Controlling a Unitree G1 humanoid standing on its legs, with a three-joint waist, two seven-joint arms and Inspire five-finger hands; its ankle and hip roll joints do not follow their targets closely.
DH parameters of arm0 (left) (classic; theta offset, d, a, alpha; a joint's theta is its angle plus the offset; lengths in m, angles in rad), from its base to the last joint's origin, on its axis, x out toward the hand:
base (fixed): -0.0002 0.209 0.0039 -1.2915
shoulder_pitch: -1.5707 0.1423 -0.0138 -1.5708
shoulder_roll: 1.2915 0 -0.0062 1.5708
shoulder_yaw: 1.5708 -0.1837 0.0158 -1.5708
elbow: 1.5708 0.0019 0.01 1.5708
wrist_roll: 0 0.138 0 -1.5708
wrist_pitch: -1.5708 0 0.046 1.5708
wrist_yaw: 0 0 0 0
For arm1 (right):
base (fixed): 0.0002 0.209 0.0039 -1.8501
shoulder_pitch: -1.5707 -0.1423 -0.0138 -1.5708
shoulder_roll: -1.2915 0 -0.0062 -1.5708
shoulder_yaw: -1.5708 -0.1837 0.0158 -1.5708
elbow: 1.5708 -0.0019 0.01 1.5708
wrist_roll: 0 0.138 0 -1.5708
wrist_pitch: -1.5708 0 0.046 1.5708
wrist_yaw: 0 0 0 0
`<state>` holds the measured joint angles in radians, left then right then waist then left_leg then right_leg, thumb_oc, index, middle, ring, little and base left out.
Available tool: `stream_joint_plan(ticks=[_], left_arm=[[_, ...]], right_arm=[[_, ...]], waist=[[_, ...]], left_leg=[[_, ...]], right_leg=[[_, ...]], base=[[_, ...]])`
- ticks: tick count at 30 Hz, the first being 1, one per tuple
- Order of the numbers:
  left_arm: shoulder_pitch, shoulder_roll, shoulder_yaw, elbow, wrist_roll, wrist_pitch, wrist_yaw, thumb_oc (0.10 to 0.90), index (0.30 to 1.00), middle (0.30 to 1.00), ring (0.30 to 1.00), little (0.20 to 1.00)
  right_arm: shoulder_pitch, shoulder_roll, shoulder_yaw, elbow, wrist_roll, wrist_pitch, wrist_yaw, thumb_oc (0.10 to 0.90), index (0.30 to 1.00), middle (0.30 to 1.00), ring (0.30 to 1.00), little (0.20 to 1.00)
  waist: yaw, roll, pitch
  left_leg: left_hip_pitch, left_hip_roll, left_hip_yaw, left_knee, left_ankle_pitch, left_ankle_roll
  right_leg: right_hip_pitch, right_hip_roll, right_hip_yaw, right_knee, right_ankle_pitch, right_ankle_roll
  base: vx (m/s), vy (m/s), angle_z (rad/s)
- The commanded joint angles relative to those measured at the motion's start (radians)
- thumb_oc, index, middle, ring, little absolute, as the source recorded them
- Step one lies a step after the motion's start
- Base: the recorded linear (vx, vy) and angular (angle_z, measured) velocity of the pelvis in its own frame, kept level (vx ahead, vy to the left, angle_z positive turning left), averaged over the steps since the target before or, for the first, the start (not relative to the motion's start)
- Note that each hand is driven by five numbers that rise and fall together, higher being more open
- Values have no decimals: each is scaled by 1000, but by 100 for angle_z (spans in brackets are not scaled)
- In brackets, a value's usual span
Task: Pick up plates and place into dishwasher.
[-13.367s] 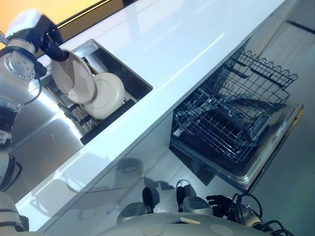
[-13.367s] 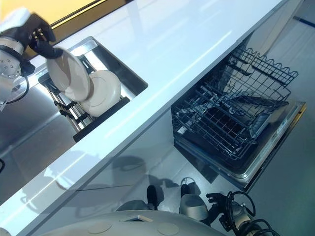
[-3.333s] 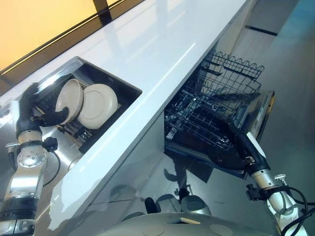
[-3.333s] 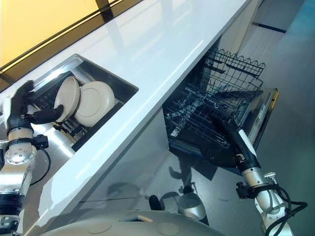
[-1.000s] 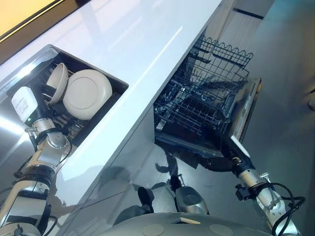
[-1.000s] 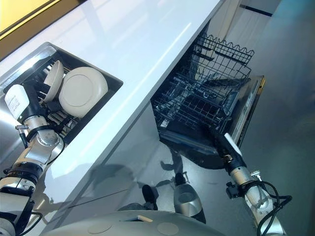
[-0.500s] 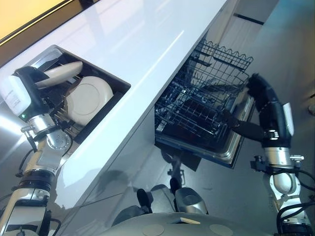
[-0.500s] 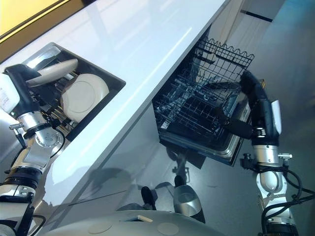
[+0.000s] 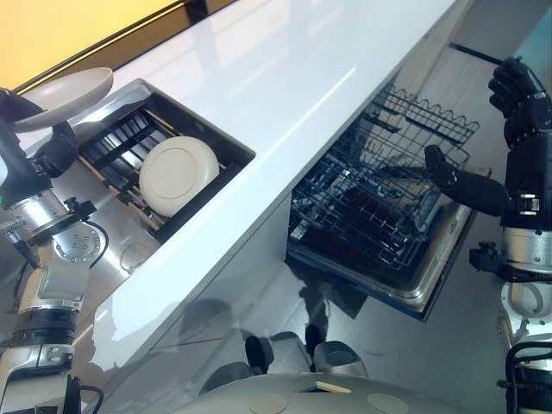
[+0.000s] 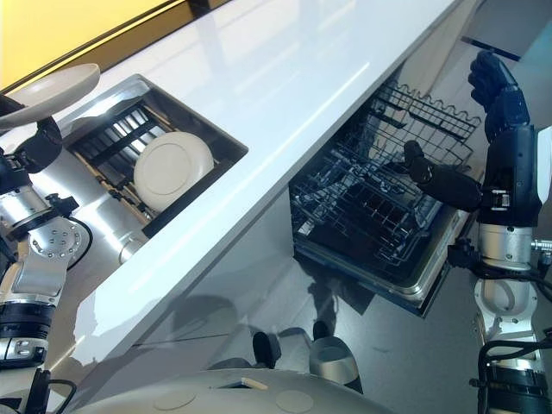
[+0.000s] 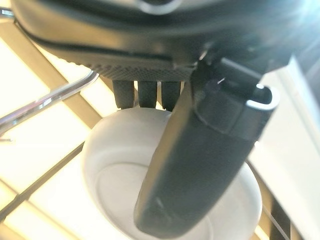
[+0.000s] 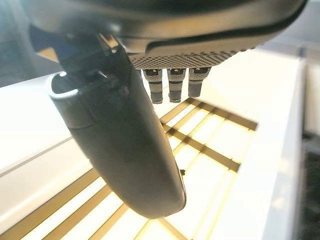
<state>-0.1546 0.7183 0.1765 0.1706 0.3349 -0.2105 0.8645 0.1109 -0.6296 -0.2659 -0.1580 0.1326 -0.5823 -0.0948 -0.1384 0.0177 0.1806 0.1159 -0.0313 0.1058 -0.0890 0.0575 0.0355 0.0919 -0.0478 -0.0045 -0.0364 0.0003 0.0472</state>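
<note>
Your left hand (image 9: 47, 147) grips a cream plate (image 9: 62, 96) by its edge, nearly flat, above the sink rack (image 9: 129, 147); a second plate (image 9: 177, 174) leans there. Past the white counter (image 9: 285, 78), the dishwasher rack (image 9: 379, 207) stands pulled out. Your right hand (image 9: 517, 103) hangs unclenched beside it, holding nothing.
</note>
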Motion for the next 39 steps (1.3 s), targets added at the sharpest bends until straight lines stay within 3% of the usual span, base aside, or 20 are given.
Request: stream_joint_plan(ticks=[1,4,11,16,21,31,32,33,39], left_arm=[[-64,143,43,-107,-10,-110,-82,100,300,300,300,200],[-123,157,-37,-194,-125,-130,-227,100,300,300,300,200],[-214,123,-162,-302,-301,-179,-462,100,300,300,300,200],[-245,62,-257,-376,-407,-187,-672,100,300,300,300,200],[-242,21,-310,-411,-512,-163,-835,100,300,300,300,200],[-203,-28,-359,-466,-605,-134,-950,100,300,300,300,200],[-201,-30,-360,-469,-616,-135,-955,100,300,300,300,200],[-197,-35,-359,-472,-620,-138,-959,100,300,300,300,200],[-187,-58,-359,-483,-610,-150,-935,100,300,300,300,200]], right_arm=[[-130,-122,11,-90,-73,-7,34,800,900,900,900,900],[-220,-229,79,-99,-183,93,52,800,900,900,900,900],[-421,-292,248,-93,-275,210,98,800,900,900,900,900],[-517,-274,335,-87,-332,250,98,800,900,900,900,900],[-550,-240,371,-87,-357,249,82,800,900,900,900,900],[-546,-180,416,-119,-363,285,69,800,900,900,900,900],[-543,-177,418,-120,-355,288,77,501,644,644,644,601],[-538,-173,419,-121,-341,293,85,100,300,300,300,200],[-516,-146,430,-110,-331,306,90,100,300,300,300,200]], waist=[[21,-1,-138],[47,-7,-141],[81,-14,-140],[97,-16,-139],[105,-15,-135],[116,-13,-125],[116,-13,-124],[117,-14,-124],[118,-15,-120]], left_leg=[[3,-44,-28,23,-119,-27],[-3,-44,-40,25,-114,-32],[-6,-46,-63,18,-103,-33],[-5,-48,-78,14,-99,-30],[-3,-48,-81,10,-98,-27],[-2,-49,-87,12,-99,-21],[-2,-49,-88,12,-98,-21],[-2,-49,-88,12,-98,-20],[0,-48,-88,11,-98,-17]], right_leg=[[-42,63,-35,95,-87,39],[-36,62,-51,92,-86,39],[-29,64,-73,93,-85,36],[-23,66,-81,90,-83,36],[-18,68,-88,84,-80,37],[-8,71,-90,71,-77,32],[-7,71,-90,70,-77,32],[-7,71,-91,70,-76,32],[-6,72,-93,75,-79,28]], base=[[-107,-26,21],[-61,-32,16],[-35,-38,16],[-9,-38,18],[9,-33,11],[9,-8,3],[22,-12,5],[0,0,0],[0,0,0]])
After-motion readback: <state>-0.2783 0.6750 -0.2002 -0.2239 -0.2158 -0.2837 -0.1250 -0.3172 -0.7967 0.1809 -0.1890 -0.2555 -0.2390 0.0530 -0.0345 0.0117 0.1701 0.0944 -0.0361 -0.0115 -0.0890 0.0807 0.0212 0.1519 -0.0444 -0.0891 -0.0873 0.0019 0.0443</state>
